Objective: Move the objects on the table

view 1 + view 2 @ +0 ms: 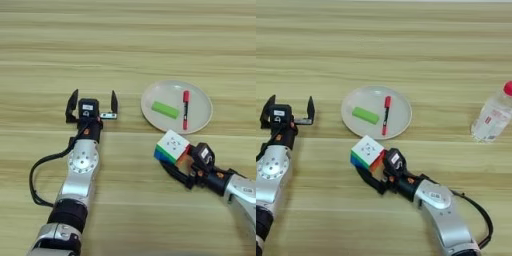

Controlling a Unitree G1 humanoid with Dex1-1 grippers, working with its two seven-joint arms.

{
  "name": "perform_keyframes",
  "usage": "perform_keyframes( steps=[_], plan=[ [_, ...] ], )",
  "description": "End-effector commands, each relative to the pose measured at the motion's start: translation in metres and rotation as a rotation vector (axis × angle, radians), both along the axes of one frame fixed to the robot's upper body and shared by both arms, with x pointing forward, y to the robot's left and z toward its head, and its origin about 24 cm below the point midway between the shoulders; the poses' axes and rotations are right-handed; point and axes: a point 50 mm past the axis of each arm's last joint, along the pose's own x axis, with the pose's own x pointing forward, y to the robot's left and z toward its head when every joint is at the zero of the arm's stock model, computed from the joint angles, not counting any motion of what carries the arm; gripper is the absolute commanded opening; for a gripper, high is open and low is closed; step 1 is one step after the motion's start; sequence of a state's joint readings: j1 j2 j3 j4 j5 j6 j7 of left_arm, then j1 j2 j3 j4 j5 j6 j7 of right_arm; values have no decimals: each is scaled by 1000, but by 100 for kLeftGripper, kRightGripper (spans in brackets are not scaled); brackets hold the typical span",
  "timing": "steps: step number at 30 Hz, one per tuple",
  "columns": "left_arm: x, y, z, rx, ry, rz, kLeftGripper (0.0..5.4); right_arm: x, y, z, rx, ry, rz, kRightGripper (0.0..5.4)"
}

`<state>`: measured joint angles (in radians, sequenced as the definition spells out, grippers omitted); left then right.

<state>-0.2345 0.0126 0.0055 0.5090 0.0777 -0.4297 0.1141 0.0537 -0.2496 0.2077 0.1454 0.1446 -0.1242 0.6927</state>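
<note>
Cube (pixel 171 147) sits clamped between right gripper (pixel 181 161) jaws.

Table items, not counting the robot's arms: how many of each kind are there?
Puzzle cube: 1
Plate: 1
Green block: 1
Marker pen: 1
Clear bottle with red cap: 1
Total: 5
</note>
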Motion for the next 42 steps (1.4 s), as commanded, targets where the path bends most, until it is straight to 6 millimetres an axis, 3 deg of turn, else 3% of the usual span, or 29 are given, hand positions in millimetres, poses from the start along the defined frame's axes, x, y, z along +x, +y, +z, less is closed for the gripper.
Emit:
perform_keyframes(
  steps=[1, 3, 7, 17, 29, 37, 42],
  plan=[
    [0, -1, -1, 6, 12, -1, 540, -1, 4, -8, -25, 23, 12, 335],
    [-1, -1, 0, 6, 12, -1, 540, -2, 6, -9, -22, 21, 22, 335],
    [0, -1, -1, 6, 13, 0, 540, -3, 8, -7, -8, 6, 33, 407],
    [0, -1, -1, 6, 14, -1, 540, 1, 6, 17, 100, -80, 16, 527],
    [0, -1, -1, 7, 13, -1, 540, 20, -14, 44, 230, -191, -167, 536],
    [-1, -2, 0, 8, 9, -4, 540, 48, -49, 47, 222, -252, -484, 536],
    [-1, -2, -1, 9, 8, -5, 540, 61, -69, 39, 156, -256, -654, 536]
  ],
)
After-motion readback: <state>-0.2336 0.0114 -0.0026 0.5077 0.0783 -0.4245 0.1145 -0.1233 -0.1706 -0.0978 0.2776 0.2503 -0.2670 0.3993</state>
